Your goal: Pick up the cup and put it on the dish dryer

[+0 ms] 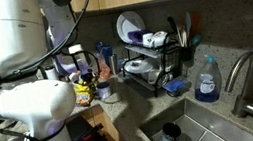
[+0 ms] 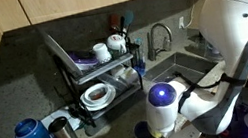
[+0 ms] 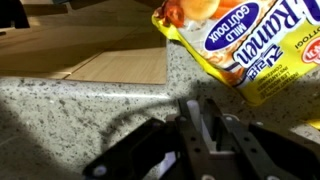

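Note:
In the wrist view my gripper [image 3: 198, 104] hangs low over the speckled counter, its fingers nearly together on a thin pale strip that looks like the cup's wall [image 3: 197, 118]. In an exterior view the cup [image 2: 143, 133], dark inside with a pale rim, sits right under my wrist at the counter's front. The dish dryer [image 1: 154, 51] is a black two-tier wire rack with white plates and bowls. It stands at the back of the counter beside the sink, and it also shows in the other exterior view [image 2: 89, 70], well away from my gripper.
A yellow ramen packet [image 3: 250, 45] lies just beyond my fingers, and an open wooden drawer shows past the counter's edge. The steel sink [image 1: 216, 128] with its faucet [image 1: 241, 79] holds a dark cup [image 1: 170, 135]. A blue soap bottle [image 1: 206, 81] stands at the sink's rim.

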Available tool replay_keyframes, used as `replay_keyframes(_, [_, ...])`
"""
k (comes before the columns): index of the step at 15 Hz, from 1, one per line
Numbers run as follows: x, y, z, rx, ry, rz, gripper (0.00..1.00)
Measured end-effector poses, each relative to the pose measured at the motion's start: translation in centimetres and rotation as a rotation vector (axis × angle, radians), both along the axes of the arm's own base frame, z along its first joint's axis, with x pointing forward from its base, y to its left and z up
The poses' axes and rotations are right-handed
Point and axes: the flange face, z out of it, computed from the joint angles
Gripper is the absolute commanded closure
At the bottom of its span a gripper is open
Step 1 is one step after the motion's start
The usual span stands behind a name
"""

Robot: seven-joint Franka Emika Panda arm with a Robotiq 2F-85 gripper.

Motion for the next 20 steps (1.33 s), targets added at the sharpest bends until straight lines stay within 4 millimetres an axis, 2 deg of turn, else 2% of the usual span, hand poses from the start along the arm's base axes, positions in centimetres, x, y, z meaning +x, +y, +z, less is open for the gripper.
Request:
replay_keyframes(2, [0.1,0.1,0.1,-0.001,-0.006,0.008,0.96])
replay_keyframes(10, [0.8,0.4,0.5,0.0,-0.027,0.026,0.96])
replay_keyframes(14, [3.2,-0.3,2.7,0.041,-0.048,-0.031,0.96])
replay_keyframes(20, [6.9,-3.2,7.0,0.108,-0.078,-0.125,0.96])
